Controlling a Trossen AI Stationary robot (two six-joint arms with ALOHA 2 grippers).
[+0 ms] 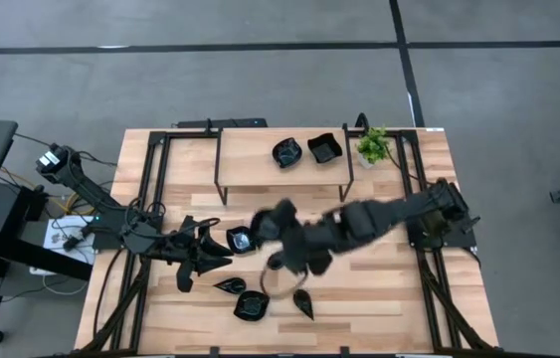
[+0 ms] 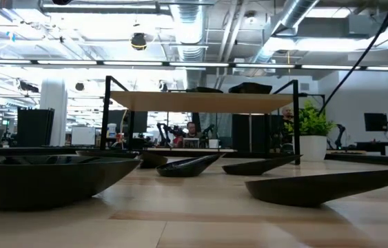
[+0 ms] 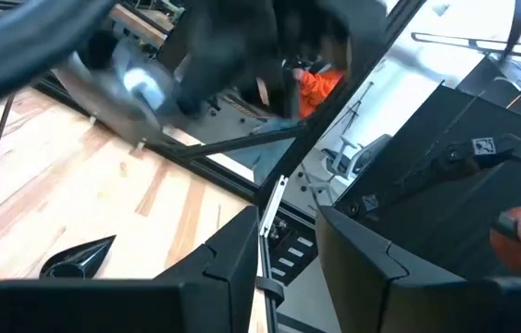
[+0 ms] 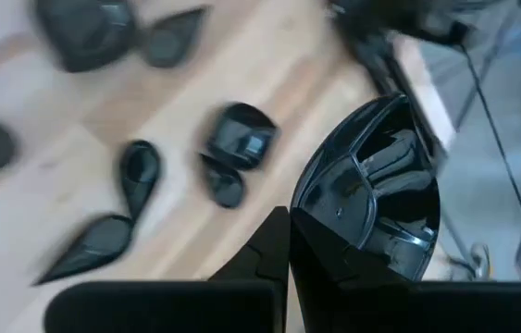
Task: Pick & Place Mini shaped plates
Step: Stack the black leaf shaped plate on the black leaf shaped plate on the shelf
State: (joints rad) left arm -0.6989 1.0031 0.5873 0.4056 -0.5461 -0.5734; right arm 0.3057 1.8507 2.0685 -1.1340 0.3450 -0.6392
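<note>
Black glossy plate [image 4: 371, 199] pinched in right gripper [image 4: 288, 227] jaws above wooden bench [image 1: 379, 288]; left gripper [image 1: 205, 261] jaws part-spread, empty; no readable writing.

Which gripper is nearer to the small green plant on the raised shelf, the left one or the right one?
The right. The right gripper, shut on a black plate, is at the table's middle, below the plant. The left gripper is farther toward the left side.

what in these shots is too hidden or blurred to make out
- High view: right gripper is motion-blurred; its plate is unreadable there.
- Left wrist view: the right arm is a blur, hiding what is behind it.
- Low view: near plates block the table; no gripper shows.
- High view: left gripper jaws are too small.
</note>
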